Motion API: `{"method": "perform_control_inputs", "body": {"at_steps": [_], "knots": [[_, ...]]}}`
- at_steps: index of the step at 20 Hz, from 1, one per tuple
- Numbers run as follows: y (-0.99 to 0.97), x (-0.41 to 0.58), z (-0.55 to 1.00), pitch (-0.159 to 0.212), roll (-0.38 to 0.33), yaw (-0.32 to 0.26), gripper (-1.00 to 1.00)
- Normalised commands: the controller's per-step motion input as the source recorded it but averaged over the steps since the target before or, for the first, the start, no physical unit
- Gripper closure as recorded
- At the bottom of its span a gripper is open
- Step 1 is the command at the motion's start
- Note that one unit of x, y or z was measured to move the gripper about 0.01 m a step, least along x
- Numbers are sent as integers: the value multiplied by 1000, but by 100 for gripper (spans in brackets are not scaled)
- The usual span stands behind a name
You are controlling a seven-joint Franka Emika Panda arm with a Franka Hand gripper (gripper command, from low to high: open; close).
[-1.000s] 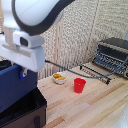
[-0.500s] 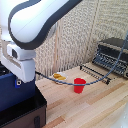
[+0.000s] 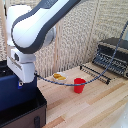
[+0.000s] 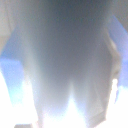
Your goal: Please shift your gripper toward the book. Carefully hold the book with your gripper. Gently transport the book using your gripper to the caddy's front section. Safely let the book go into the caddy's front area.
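The book (image 3: 14, 90), a dark navy slab, is seen at the exterior view's left, standing upright above the black caddy (image 3: 25, 116) and directly under the white wrist block. Of the gripper's fingers only one, blue, shows below that block, in front of the book, so whether they are clamped on it cannot be told; the wrist view is a washed-out blur of grey and blue and settles nothing. Whether the book's lower edge is already inside a compartment cannot be told either.

The book is judged stiff, flat and fairly light, with a smooth cover that may slip; a pinch across its thin thickness near the top edge would suit it best. The caddy looks soft-sided and matt. On the pale wooden table (image 3: 95, 107) stand a glossy red cup (image 3: 79, 85), a small bowl (image 3: 59, 77), a wire rack (image 3: 97, 73) and a black-and-silver toaster oven (image 3: 114, 55).
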Motion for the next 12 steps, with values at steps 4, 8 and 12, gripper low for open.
{"method": "perform_control_inputs", "body": {"at_steps": [4, 8, 12], "knots": [[-45, 99, 386, 98, 8, -8, -100], [-108, 106, 569, 108, 38, 11, -100], [-82, 144, 642, 98, 13, 42, -100]]}}
